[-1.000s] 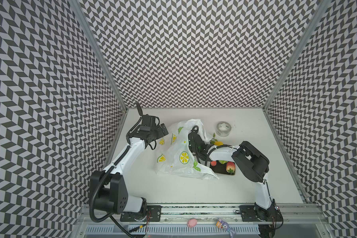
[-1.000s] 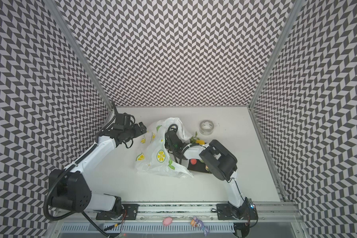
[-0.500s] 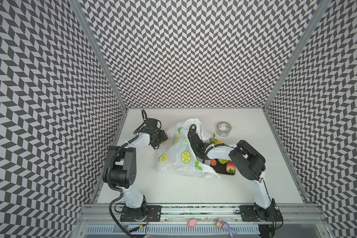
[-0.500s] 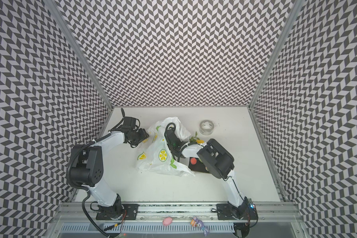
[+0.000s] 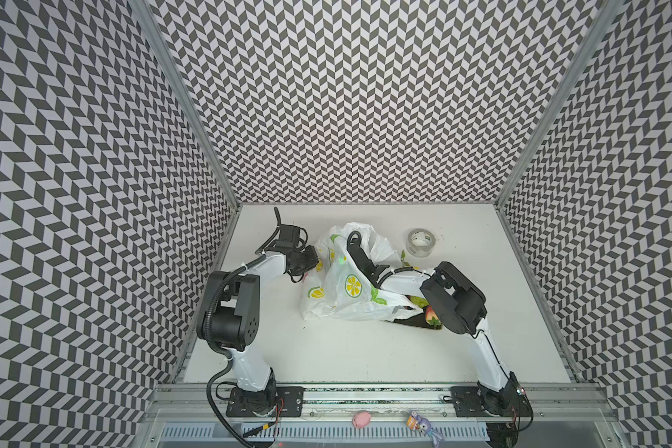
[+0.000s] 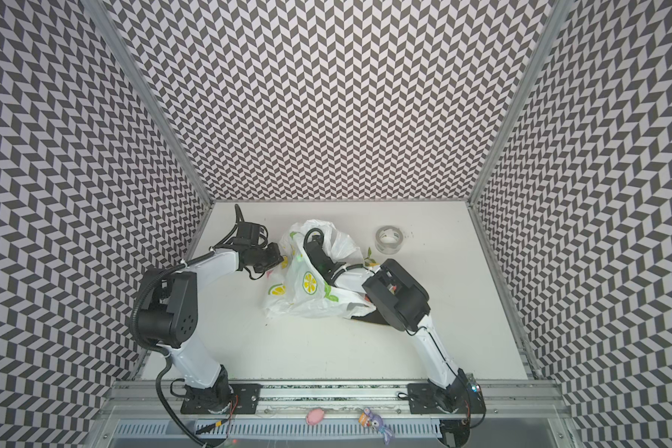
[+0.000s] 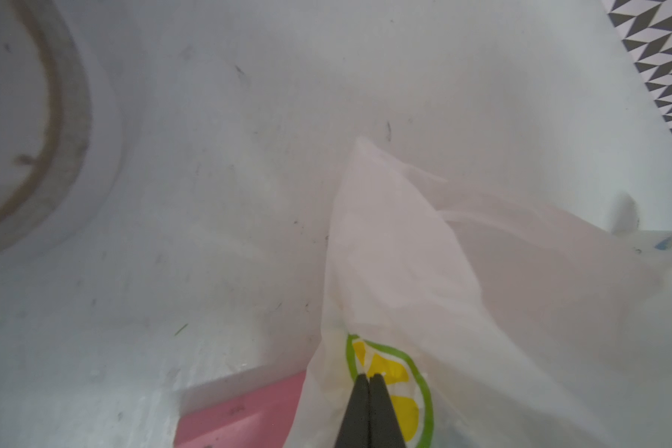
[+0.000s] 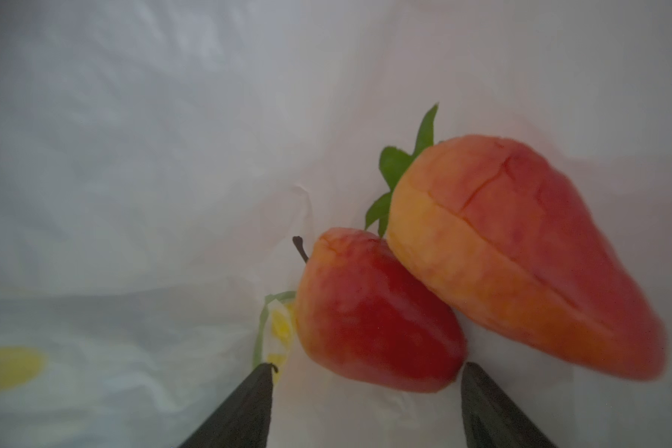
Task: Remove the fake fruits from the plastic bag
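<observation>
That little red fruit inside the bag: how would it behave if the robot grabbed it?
Probably slippery: the red fruit looks glossy and tapers, so it might squirt out of the open right gripper. It may also roll, since it is rounded and lies loose on the thin bag, leaning against a bigger orange fruit.

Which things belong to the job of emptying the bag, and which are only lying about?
Job: plastic bag; pear-shaped fruit and orange-red fruit inside it; red fruit on the tray; left gripper, shut on the bag; right gripper, open.
Lying about: tape roll; pink block; pink toy; purple toy.
</observation>
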